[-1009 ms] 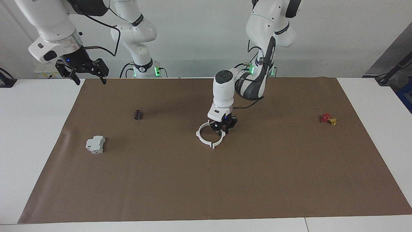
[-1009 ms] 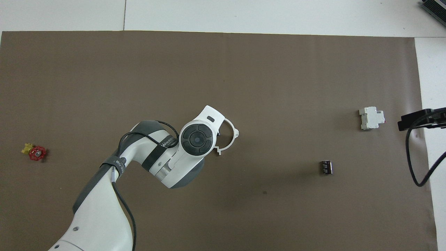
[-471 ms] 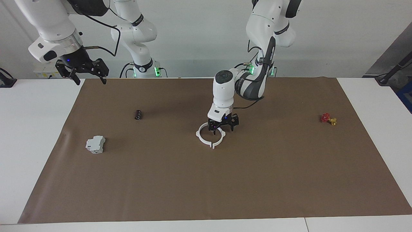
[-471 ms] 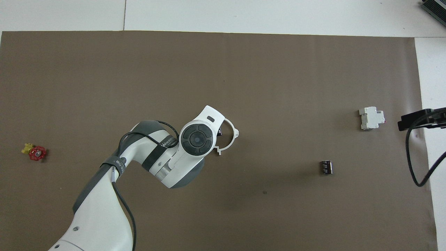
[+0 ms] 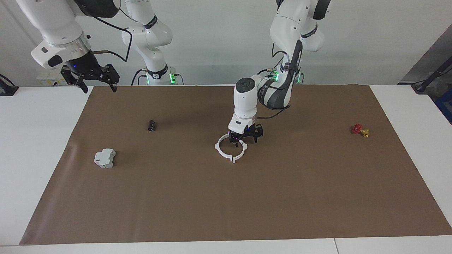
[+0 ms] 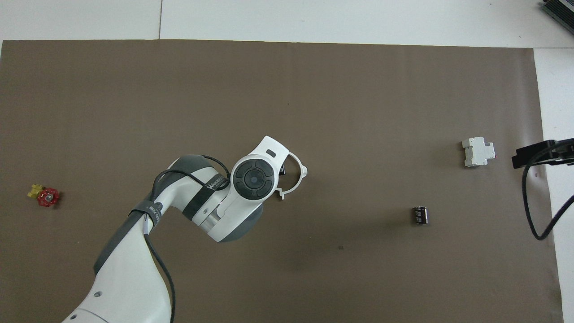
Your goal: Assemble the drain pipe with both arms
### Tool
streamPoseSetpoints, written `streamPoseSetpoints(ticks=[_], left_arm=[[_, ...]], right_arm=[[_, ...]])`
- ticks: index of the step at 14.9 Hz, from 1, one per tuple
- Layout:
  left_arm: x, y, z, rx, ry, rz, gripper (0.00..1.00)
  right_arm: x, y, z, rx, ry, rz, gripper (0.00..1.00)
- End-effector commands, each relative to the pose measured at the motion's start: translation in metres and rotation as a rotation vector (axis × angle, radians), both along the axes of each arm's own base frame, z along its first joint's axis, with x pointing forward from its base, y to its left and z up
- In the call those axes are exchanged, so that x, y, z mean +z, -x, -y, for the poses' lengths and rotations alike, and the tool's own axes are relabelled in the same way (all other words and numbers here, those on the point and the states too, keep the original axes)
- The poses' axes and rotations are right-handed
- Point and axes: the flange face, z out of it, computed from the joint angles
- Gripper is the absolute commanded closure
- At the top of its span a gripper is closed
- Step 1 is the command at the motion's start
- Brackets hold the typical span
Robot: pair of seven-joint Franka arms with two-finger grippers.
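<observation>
Now that my left gripper (image 5: 245,138) has spread wide and let go, the drain pipe (image 5: 229,150) lies as a closed ring on the counter, so I judge assembly done, right gripper (image 5: 89,78) waiting open.

One white ring (image 5: 230,151), one grey-white block (image 5: 105,158), one black cylinder (image 5: 151,125), one red-yellow valve (image 5: 360,130).

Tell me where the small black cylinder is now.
The small black cylinder lies on the brown mat, nearer the robots than the grey-white block, toward the right arm's end.

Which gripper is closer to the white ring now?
Left. The left gripper hangs open just over the white ring, at its robot-side rim; the right gripper waits, open, above the table's corner.
</observation>
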Motion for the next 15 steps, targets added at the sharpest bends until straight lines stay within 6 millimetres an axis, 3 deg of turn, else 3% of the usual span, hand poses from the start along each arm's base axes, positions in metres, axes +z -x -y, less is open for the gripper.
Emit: streamPoseSetpoints(ticks=[1,6,11,15], left_arm=[[0.022,-0.004,-0.004,0.019,-0.038,0.008,0.0],[0.076,-0.005,-0.026,0.071,-0.032,0.022,0.0],[0.135,-0.008,-0.065,0.138,-0.045,0.029,0.0],[0.16,-0.025,-0.114,0.177,-0.049,0.035,0.0]], right_arm=[[0.001,0.007,0.0,0.015,0.0,-0.004,0.0],[0.001,0.007,0.0,0.015,0.0,-0.004,0.0],[0.001,0.007,0.001,0.014,-0.001,-0.004,0.0],[0.001,0.007,0.001,0.014,-0.001,-0.004,0.0]])
